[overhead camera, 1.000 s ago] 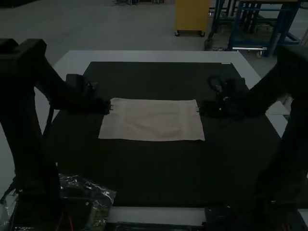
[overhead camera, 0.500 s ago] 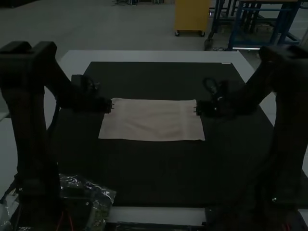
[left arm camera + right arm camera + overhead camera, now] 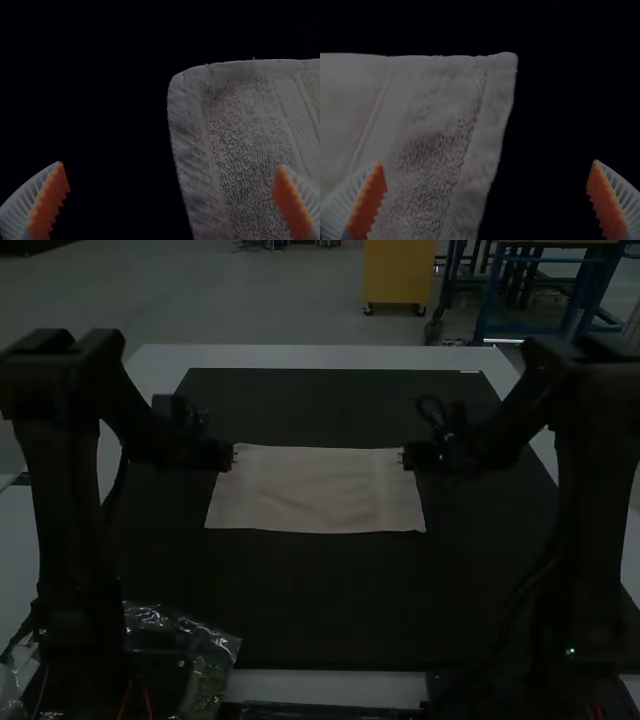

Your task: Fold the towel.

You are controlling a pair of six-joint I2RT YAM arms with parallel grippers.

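A pale towel [image 3: 315,490] lies spread as a flat rectangle on the dark mat. My left gripper [image 3: 232,457] is at its far left corner, and my right gripper [image 3: 404,458] is at its far right corner. In the left wrist view my left gripper [image 3: 171,187] stands open, one finger over the towel [image 3: 245,130] and the other over the mat, with the corner edge between them. In the right wrist view my right gripper [image 3: 487,185] is also open, its fingers on either side of the side edge of the towel [image 3: 435,135].
The dark mat [image 3: 320,600] covers most of the white table [image 3: 320,357]. A clear plastic bag [image 3: 205,650] lies at the near left, beside the left arm's base.
The right arm has moved inward, bringing its gripper from beside the towel's far right corner to over it. My left gripper has shifted very slightly to the right. The towel has not moved.
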